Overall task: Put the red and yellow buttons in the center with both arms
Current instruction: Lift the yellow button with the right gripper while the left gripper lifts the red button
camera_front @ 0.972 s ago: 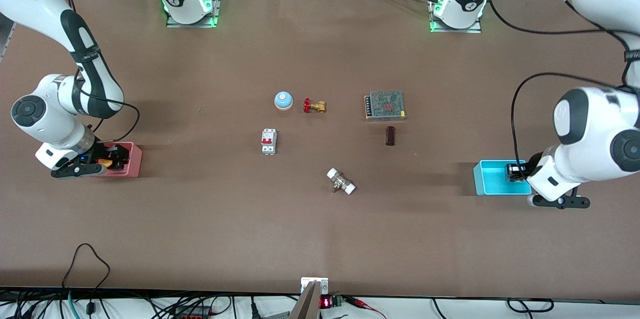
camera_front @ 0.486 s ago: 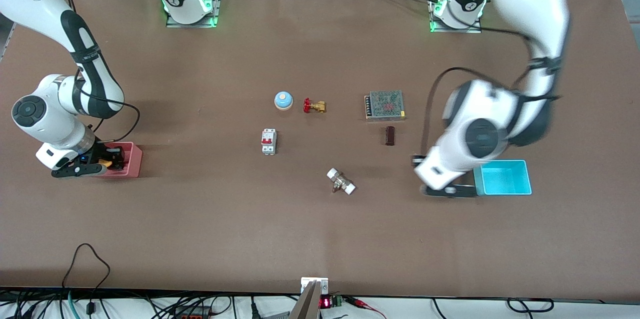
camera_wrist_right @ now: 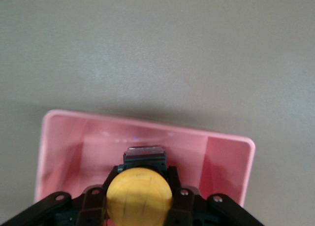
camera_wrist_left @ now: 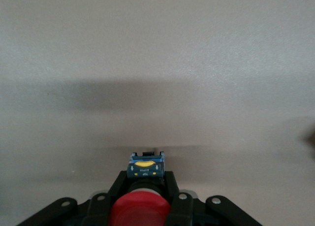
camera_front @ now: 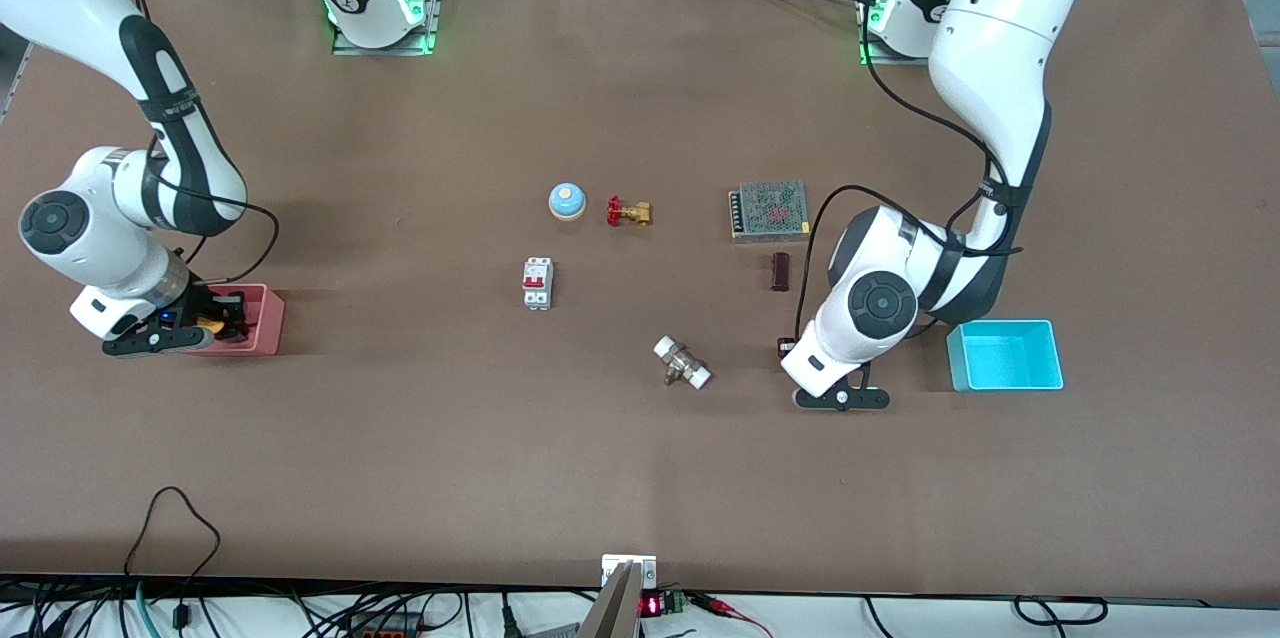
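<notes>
While the right arm's wrist is blocking much of the pink tray (camera_front: pixel 266 320) in the front view, the right gripper (camera_front: pixel 222 316) is sitting inside that tray at the right arm's end of the table, its fingers (camera_wrist_right: pixel 173 182) pinching the yellow button (camera_wrist_right: pixel 139 192). Only a sliver of the yellow cap is peeking out in the front view; the right wrist view is showing the round cap and black body over the tray's floor. That arm is bending down from its base with the elbow raised.

Toward the middle, the blue bell (camera_front: pixel 567 201), brass valve (camera_front: pixel 629 212), white breaker (camera_front: pixel 538 282) and a small fitting (camera_front: pixel 682 363) are lying on the bare table (camera_front: pixel 640 478).

Farther along, the left gripper (camera_front: pixel 787 349) is almost wholly covered by its own wrist. The left wrist view is showing its fingers (camera_wrist_left: pixel 173 186) clamping the red button (camera_wrist_left: pixel 139 209) over bare brown table, the cap cut off by the picture's edge. This arm is folding sharply, its gripper beside the cyan tray (camera_front: pixel 1005 355).
</notes>
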